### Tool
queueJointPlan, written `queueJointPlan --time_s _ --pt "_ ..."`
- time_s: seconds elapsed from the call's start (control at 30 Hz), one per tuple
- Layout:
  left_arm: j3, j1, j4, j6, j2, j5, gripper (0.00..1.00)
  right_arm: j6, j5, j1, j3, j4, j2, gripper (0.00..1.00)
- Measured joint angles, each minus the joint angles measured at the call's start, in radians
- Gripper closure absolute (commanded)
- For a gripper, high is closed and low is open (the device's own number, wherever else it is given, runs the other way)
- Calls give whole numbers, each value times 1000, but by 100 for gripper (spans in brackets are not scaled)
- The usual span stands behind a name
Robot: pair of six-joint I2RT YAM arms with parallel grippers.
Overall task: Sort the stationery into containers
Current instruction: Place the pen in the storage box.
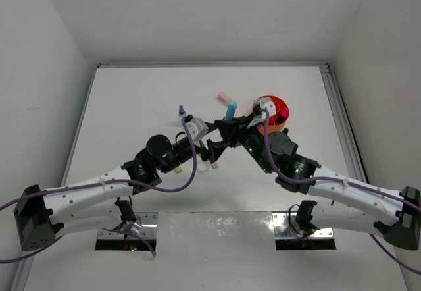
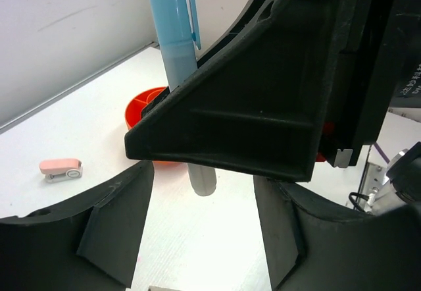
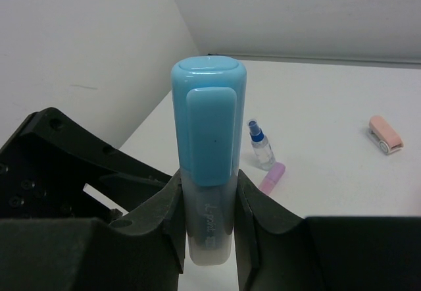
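Right fingers (image 3: 172,225) are clamped snug on the light blue plastic highlighter tube (image 3: 209,139), holding it upright over the white bench (image 1: 131,106), just left of the round orange plastic tub (image 1: 279,101). Left fingers (image 2: 118,218) sit partly open either side of its lower end, gripping nothing afaict. Looks like the handover step to me. Next the left fingers need to close on the lower end, then the right ones let go.
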Motion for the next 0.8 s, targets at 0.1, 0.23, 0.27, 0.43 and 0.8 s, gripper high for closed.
queueJointPlan --time_s 0.1,0.23,0.27,0.43,0.8 --pt "-1 0 3 -8 -1 8 44 12 1 3 -2 2 -2 100" --pt "-3 0 2 -35 1 25 69 35 18 11 -19 11 -8 100" --pt "-3 0 3 -44 2 27 76 38 24 15 -22 11 -10 100" --pt "-9 4 3 -72 4 11 100 42 46 23 -29 13 -12 100" --pt "-17 5 0 -76 3 11 100 48 66 35 -57 44 -14 100"
